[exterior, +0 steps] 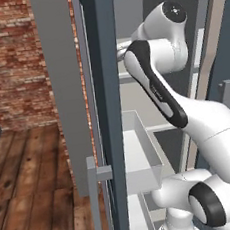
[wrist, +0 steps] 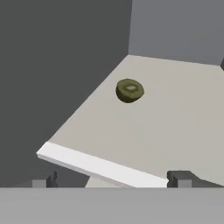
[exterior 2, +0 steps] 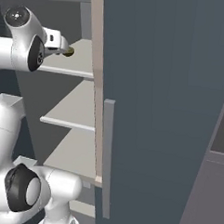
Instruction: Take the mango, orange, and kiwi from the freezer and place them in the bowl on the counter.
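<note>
Reaching into the open freezer (exterior: 109, 87), the arm stretches toward a pale grey upper shelf (wrist: 175, 118). In the hand view the gripper (wrist: 111, 180) shows two dark fingertips (wrist: 179, 178) at the bottom edge, set wide apart with nothing between them. Beyond them runs the shelf's white front lip, from 9 o'clock down to 5 o'clock. Farther in, near the shelf's back corner at about 12 o'clock from the tips, lies the kiwi (wrist: 129, 90), a small olive-green half with its cut face up, well apart from the fingers.

The right base view catches the same fruit (exterior 2: 68, 51) as a dark speck just past the hand, at 3 o'clock from it on the top shelf, with two more shelves stepping down below. The left base view hides the hand behind the arm's own links but shows a white drawer (exterior: 141, 154) pulled out at 6 o'clock below the forearm, and the freezer's long door edge.
</note>
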Available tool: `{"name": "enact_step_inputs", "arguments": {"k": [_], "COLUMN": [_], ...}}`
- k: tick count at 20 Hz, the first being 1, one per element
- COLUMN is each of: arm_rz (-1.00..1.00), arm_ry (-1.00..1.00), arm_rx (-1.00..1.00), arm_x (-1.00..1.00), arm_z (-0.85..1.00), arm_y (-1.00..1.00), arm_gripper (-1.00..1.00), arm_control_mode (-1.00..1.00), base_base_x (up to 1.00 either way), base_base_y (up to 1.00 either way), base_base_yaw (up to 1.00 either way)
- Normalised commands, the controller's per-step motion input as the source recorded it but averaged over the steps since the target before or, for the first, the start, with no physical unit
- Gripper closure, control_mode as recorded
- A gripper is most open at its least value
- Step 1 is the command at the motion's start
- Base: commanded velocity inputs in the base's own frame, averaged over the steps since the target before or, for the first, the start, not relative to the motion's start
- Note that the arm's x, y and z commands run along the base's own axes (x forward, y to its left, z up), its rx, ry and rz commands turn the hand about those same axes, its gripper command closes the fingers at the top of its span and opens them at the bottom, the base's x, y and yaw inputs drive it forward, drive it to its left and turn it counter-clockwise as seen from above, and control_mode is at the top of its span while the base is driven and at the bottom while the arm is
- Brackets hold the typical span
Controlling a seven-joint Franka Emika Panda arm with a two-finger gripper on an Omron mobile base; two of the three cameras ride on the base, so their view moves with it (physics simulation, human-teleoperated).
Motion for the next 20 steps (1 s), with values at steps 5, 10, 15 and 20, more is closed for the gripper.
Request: {"name": "enact_step_inputs", "arguments": {"k": [5,10,15,20], "arm_rz": [-0.03,0.00,0.00,0.00], "arm_ry": [0.00,0.03,0.02,0.00], "arm_rx": [0.00,0.00,0.00,0.00], "arm_x": [0.43,0.36,0.22,0.21], "arm_z": [-0.02,-0.04,-0.08,-0.08], "arm_y": [0.01,0.00,0.00,0.01], "arm_gripper": [-1.00,-1.00,-1.00,-1.00], "arm_control_mode": [-1.00,-1.00,-1.00,-1.00], "base_base_x": [0.00,0.00,0.00,0.00], "base_base_y": [0.00,0.00,0.00,0.00], "base_base_yaw": [0.00,0.00,0.00,0.00]}}
